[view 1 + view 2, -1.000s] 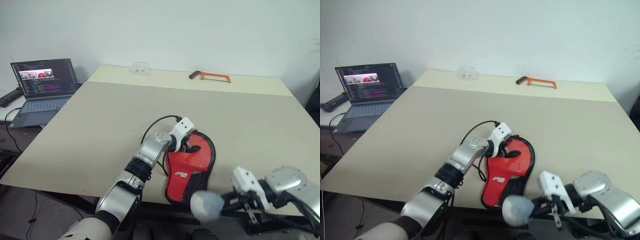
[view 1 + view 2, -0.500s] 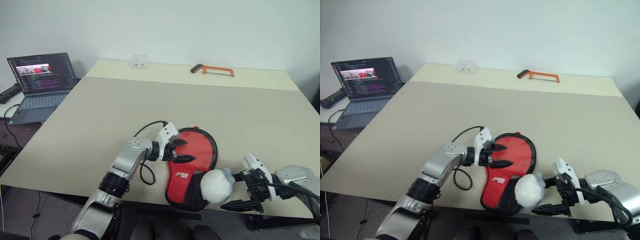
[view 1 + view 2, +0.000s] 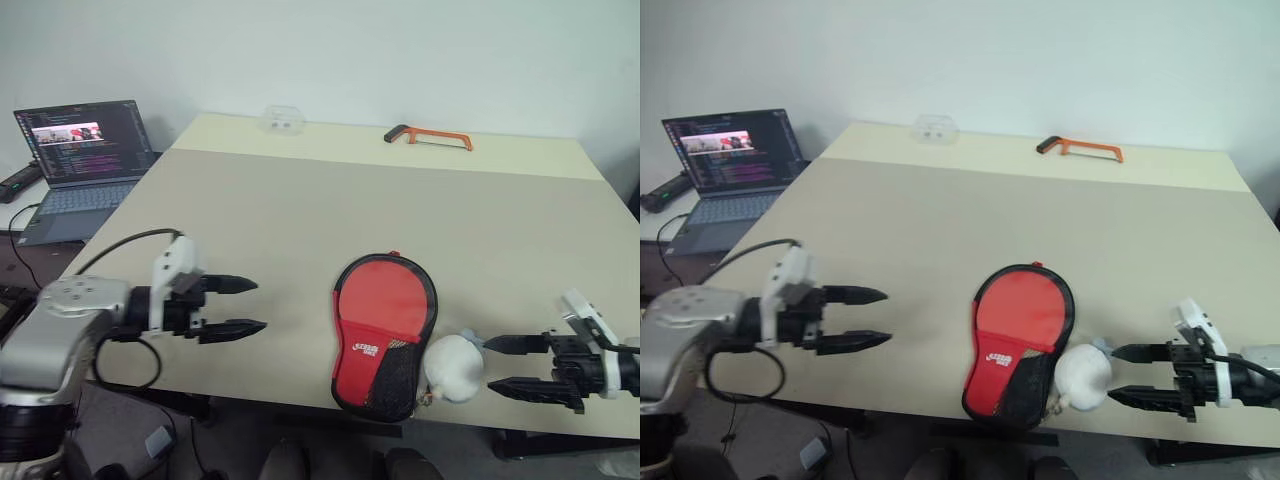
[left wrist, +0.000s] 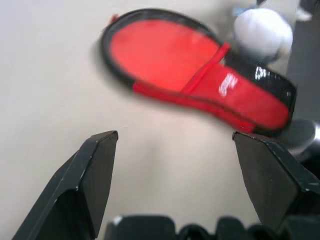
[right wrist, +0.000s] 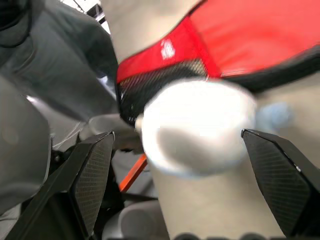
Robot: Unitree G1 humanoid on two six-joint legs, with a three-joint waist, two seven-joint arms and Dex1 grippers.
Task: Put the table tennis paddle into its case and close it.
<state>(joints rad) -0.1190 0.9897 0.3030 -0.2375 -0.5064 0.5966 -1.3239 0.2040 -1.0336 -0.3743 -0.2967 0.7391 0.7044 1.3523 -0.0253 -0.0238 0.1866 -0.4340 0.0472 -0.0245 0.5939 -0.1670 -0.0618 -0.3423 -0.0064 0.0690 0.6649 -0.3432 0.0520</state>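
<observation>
Left eye view: case (image 3: pixel 384 330) lies between both hands.

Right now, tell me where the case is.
The case lies red face up at the table's near edge, right of centre, the white wad touching its lower right.

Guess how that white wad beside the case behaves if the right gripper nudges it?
The white wad looks rounded and soft, so it would probably roll or squash rather than slide. It sits near the table front edge, against the case, so a nudge might drop it off.
</observation>
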